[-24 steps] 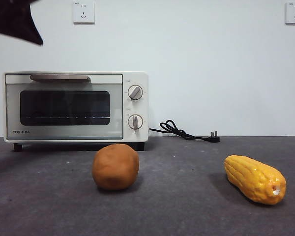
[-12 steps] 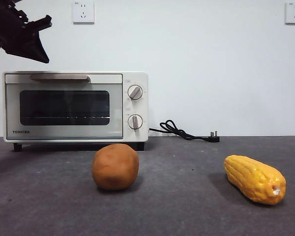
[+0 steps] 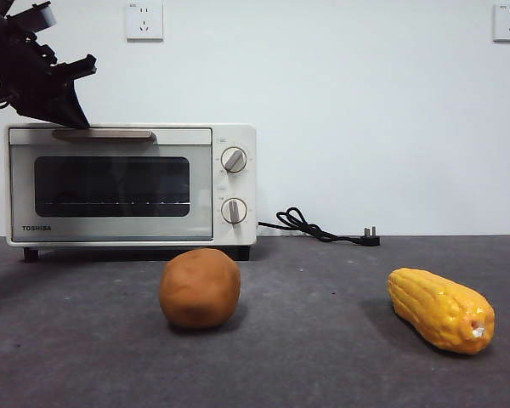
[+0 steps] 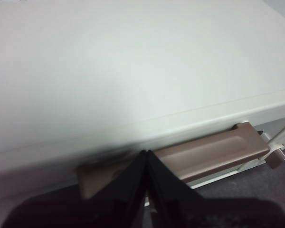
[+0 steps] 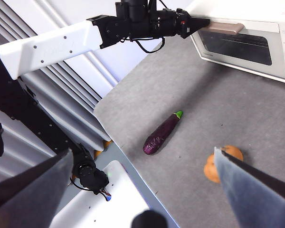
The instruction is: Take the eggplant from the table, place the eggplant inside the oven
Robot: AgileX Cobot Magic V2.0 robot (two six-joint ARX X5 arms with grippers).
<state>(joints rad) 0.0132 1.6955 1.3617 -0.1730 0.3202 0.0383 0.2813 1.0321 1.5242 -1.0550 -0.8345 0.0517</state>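
The eggplant (image 5: 161, 133), long, glossy purple with a green stem, lies on the grey table (image 5: 190, 90) well in front of the oven; the front view does not show it. The cream TOSHIBA oven (image 3: 132, 183) has its door closed. My left gripper (image 3: 78, 121) is shut, with nothing between its jaws. Its tip rests at the left end of the oven's brown bar handle (image 4: 204, 152). The right wrist view shows the same contact between the left gripper (image 5: 202, 22) and the handle (image 5: 224, 28). My right gripper (image 5: 142, 156) hangs open high above the table, to the right of the eggplant.
A brown potato-like lump (image 3: 200, 287) sits in front of the oven, and a yellow corn cob (image 3: 440, 308) lies to the right. A black power cord (image 3: 319, 228) trails by the wall. The table's front edge (image 5: 111, 137) runs close to the eggplant.
My left gripper has come down and to the right from the top left corner, and its tip is now at the oven handle. Nothing on the table moved.
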